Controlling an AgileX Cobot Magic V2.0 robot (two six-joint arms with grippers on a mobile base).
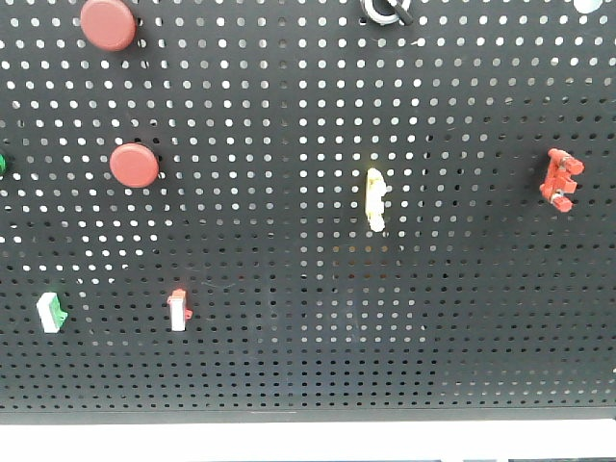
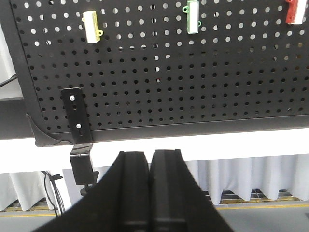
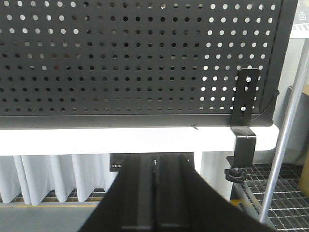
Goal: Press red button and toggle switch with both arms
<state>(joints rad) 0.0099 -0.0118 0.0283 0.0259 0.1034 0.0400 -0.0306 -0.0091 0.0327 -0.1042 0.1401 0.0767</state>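
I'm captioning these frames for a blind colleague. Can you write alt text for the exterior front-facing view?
A black pegboard fills the frame, with the red button at top left and a smaller red disc below it. The toggle switch is cut off at the top edge; a pale yellow lever, a red clip and two small rocker switches are scattered lower. No gripper shows.

A black pegboard stands on a white shelf, with white curtains behind.

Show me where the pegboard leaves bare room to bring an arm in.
Bare between the pale yellow upright lever and red pronged clip, and along the bottom. Crowded at left near the larger round red button.
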